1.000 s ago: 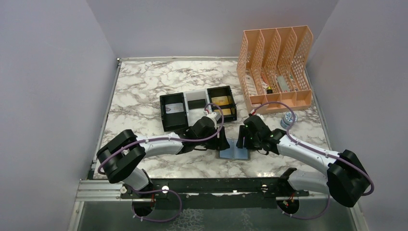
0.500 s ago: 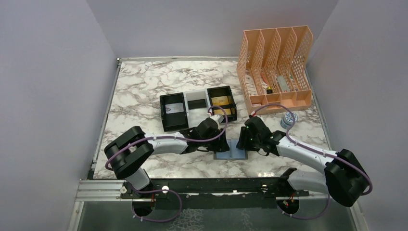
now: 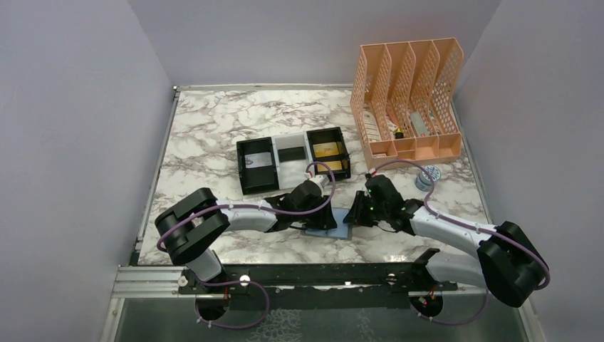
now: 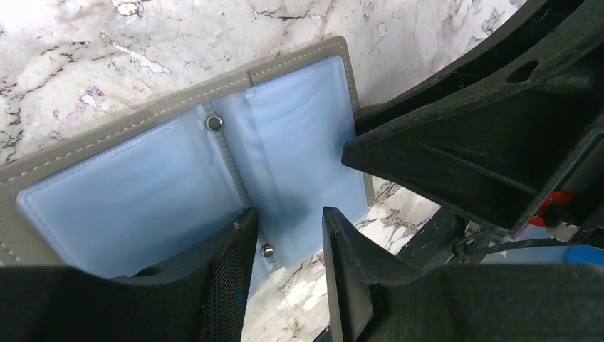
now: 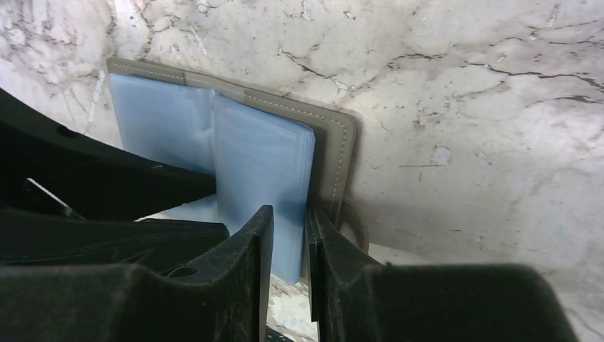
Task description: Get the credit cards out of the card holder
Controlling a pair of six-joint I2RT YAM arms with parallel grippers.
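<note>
My right gripper (image 5: 290,217) is part open over the card holder's (image 5: 249,149) sleeve at frame bottom. My left gripper (image 4: 288,224) straddles it half-spread, so pulling may drag it whole.

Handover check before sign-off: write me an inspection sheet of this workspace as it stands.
Surface: marble-patterned table; damage, nothing seen.
Job's things: card holder lies open, blue panels up, no card visible in them; gold-yellow card in the right compartment of the tray, pale card in its left.
Clutter: peach file rack holding small items, far right; small blue-and-white round thing in front of it.
Grippers: left gripper open, astride the holder's fold; right gripper part open at a panel's edge.
Cables: purple cables run along both arms; snags, nothing seen.
Surroundings: plain walls on three sides.
</note>
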